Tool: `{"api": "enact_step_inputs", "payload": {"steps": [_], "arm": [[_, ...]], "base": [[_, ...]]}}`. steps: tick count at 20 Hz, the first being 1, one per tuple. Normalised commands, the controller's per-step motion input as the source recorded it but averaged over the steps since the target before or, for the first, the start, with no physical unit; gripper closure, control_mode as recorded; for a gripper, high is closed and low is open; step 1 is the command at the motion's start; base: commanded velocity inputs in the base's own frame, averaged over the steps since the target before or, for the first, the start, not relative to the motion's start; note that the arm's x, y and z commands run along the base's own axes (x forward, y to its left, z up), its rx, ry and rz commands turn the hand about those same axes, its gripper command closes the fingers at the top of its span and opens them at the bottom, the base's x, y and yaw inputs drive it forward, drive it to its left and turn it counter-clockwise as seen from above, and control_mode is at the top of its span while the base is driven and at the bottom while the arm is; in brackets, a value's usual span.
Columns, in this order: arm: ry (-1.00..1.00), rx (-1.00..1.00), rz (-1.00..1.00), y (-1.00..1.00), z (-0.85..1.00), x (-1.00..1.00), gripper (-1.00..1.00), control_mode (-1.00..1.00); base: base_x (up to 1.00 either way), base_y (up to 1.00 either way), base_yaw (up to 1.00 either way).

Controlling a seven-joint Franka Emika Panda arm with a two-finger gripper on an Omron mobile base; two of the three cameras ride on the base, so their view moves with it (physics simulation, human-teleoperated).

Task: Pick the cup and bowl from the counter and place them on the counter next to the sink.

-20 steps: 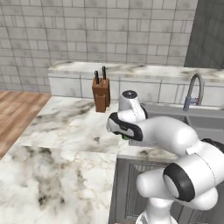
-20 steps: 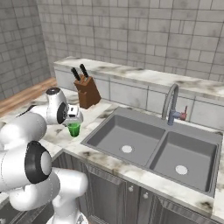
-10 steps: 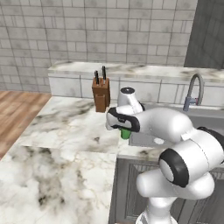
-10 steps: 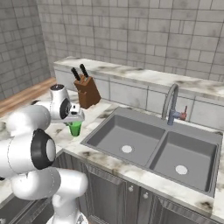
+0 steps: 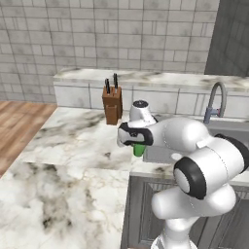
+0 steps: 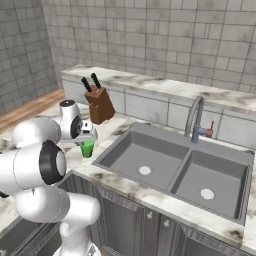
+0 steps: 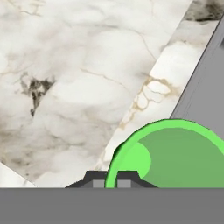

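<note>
Marble counter (image 5: pixel 73 141) spreads across the left of the left base view, with a wooden knife block (image 5: pixel 112 105) standing toward its back. Just right of the block, the gripper (image 5: pixel 137 146) points down with its jaws closed on the rim of the green cup (image 5: pixel 139 150), which sits upright at the counter's edge beside the sink (image 6: pixel 170 165). From the right base view, the cup (image 6: pixel 87 148) hangs under the hand near the left basin's corner. Farther right, the curved tap (image 6: pixel 196 118) rises behind the two basins. Through the hand view, the cup's (image 7: pixel 170 157) open mouth lies mostly to the right of the fingertips (image 7: pixel 97 179).
</note>
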Motion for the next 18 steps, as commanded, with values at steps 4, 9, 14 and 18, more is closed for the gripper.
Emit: {"api": "enact_step_inputs", "payload": {"steps": [4, 9, 14, 18], "arm": [[0.00, 0.00, 0.00, 0.00, -0.35, 0.00, 1.00, -1.00], [0.00, 0.00, 0.00, 0.04, -0.27, 0.00, 1.00, -1.00], [0.00, 0.00, 0.00, 0.05, -0.23, 0.00, 1.00, -1.00], [0.00, 0.00, 0.00, 0.03, -0.27, 0.00, 1.00, -1.00]], "base": [[0.00, 0.00, 0.00], [0.00, 0.00, 0.00], [0.00, 0.00, 0.00], [0.00, 0.00, 0.00]]}}
